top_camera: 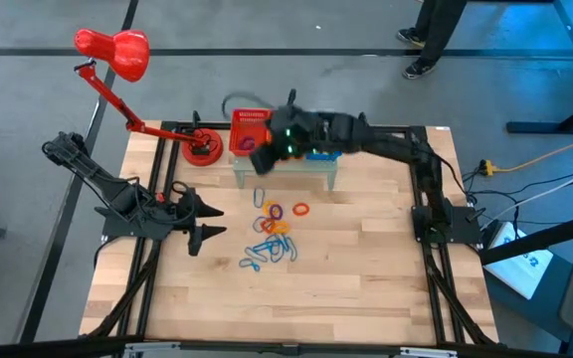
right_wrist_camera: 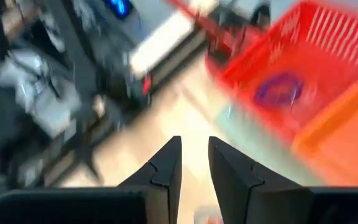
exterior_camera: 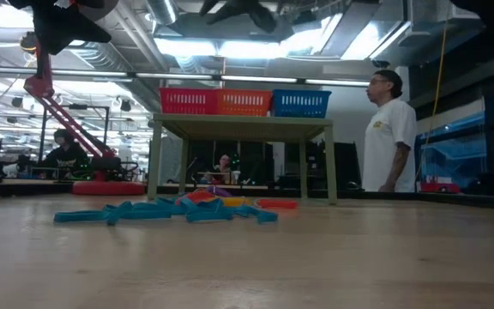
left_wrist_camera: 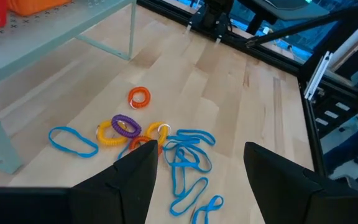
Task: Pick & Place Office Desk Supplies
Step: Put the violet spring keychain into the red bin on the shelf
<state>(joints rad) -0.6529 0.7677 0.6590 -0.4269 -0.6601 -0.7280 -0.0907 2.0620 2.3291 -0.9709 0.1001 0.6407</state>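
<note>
The supplies lie in a pile (top_camera: pixel 275 231) on the wooden table: blue band loops (left_wrist_camera: pixel 188 158), a purple coil (left_wrist_camera: pixel 126 124), two yellow coils (left_wrist_camera: pixel 107 134) and two orange coils (left_wrist_camera: pixel 139 96). One purple loop (right_wrist_camera: pixel 278 90) lies inside the red basket (top_camera: pixel 250 124). No yellow packets show. My left gripper (top_camera: pixel 207 221) (left_wrist_camera: pixel 201 149) hovers open to the left of the pile, touching nothing. My right gripper (top_camera: pixel 267 151) (right_wrist_camera: pixel 194 152) is above the baskets on the small shelf, near the red one. Its fingers stand a narrow gap apart with nothing between them.
A pale green shelf (exterior_camera: pixel 243 127) at the table's far side carries red, orange (exterior_camera: pixel 245 102) and blue (exterior_camera: pixel 301 103) mesh baskets. A red desk lamp (top_camera: pixel 117 52) stands with its base (top_camera: pixel 202 149) left of the shelf. A person (exterior_camera: pixel 393 129) stands beyond the table.
</note>
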